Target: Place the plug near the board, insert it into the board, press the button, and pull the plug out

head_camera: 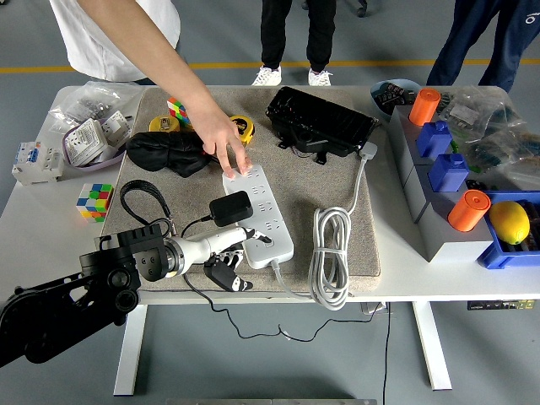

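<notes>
At the far left of the worktop point(34, 215) lie white electrical parts and clear bags, and a Rubik's cube point(94, 201) sits just beside the grey mat point(354, 253). The robot's left hand point(229, 253) comes in from the lower left on a black arm. Its white fingers point(250, 235) reach over the near end of the white power strip point(260, 213), one of them touching the strip near its front end. The darker fingers are curled under at the mat's near edge. The hand holds nothing.

The black plug adapter point(230, 207) is plugged into the strip, overhanging its left side and apart from the robot's fingers. Its thin black cable runs left under the robot's hand and down over the table's near edge.

A person's hand point(226, 148) presses on the far end of the strip. Behind it lie a black cloth point(164, 152) and a yellow tape measure point(243, 126).

To the right, the strip's white cord point(331, 257) lies coiled on the mat. Farther right stand grey boxes with blue blocks, orange cylinders and a lemon point(509, 222).
</notes>
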Robot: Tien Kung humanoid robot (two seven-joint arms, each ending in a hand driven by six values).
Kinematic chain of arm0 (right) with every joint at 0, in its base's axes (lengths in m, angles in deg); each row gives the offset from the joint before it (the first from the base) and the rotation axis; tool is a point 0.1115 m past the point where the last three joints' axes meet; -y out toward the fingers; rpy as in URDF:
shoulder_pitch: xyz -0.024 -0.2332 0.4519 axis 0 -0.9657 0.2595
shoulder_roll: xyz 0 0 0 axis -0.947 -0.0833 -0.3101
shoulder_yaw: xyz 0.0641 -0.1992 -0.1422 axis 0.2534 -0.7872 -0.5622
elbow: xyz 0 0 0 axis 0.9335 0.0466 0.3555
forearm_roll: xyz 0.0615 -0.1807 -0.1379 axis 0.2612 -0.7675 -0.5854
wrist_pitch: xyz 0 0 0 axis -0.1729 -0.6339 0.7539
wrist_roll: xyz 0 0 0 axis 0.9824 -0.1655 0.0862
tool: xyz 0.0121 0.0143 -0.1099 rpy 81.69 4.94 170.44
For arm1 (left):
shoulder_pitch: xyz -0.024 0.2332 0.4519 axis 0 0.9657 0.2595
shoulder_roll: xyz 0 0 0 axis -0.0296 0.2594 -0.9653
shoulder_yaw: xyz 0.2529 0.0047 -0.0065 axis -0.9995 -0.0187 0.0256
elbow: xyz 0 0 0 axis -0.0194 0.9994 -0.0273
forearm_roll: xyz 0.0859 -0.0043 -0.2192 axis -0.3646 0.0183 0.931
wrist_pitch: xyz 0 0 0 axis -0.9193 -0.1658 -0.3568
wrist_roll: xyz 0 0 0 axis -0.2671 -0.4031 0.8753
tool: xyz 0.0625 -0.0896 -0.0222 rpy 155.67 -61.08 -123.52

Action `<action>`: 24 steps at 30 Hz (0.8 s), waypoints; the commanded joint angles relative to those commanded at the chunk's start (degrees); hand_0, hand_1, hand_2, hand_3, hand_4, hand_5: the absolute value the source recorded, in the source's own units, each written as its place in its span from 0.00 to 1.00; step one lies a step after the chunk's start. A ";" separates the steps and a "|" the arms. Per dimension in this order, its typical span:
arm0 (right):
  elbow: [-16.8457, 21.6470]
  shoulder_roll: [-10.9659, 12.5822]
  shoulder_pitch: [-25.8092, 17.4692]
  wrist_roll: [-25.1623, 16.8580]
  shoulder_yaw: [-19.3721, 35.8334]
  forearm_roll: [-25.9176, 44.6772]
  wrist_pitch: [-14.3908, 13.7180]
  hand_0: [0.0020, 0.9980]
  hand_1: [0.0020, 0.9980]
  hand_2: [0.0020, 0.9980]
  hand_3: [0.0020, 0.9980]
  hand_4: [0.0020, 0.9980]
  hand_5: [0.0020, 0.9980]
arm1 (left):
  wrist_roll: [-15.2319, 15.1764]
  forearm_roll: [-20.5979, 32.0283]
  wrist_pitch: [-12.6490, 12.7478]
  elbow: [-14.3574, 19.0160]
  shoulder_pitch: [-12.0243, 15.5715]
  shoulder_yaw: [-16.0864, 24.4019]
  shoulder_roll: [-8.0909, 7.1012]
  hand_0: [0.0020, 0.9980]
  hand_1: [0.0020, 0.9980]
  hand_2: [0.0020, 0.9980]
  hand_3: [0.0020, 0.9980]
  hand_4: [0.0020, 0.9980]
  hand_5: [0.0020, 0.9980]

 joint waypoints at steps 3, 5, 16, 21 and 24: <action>0.01 0.03 0.03 -0.01 0.03 -0.05 0.00 0.62 0.62 0.58 0.54 0.63 0.12 | 0.28 -0.11 -0.17 0.12 -0.05 -0.07 -0.01 0.04 0.10 0.14 0.93 0.76 0.00; -0.05 -0.02 0.03 -0.03 0.12 -0.03 -0.01 0.62 0.62 0.58 0.54 0.63 0.12 | 0.37 -0.10 -0.25 0.24 -0.16 -0.21 0.00 0.04 0.10 0.14 0.93 0.76 0.00; -0.05 -0.05 0.03 -0.06 0.22 -0.08 -0.02 0.63 0.62 0.58 0.54 0.63 0.12 | 1.25 -0.69 -0.65 0.72 -0.54 -0.92 0.08 0.04 0.10 0.14 0.92 0.76 0.00; -0.09 -0.05 -0.04 -0.07 0.21 -0.08 -0.04 0.62 0.62 0.58 0.54 0.63 0.12 | 1.73 -2.30 -0.59 1.30 -0.77 -1.14 0.22 0.04 0.10 0.14 0.92 0.76 0.00; -0.07 -0.04 0.04 -0.06 0.20 -0.09 -0.04 0.62 0.62 0.58 0.54 0.63 0.12 | 1.90 -2.28 -0.53 1.36 -0.96 -1.34 0.24 0.04 0.10 0.14 0.92 0.76 0.00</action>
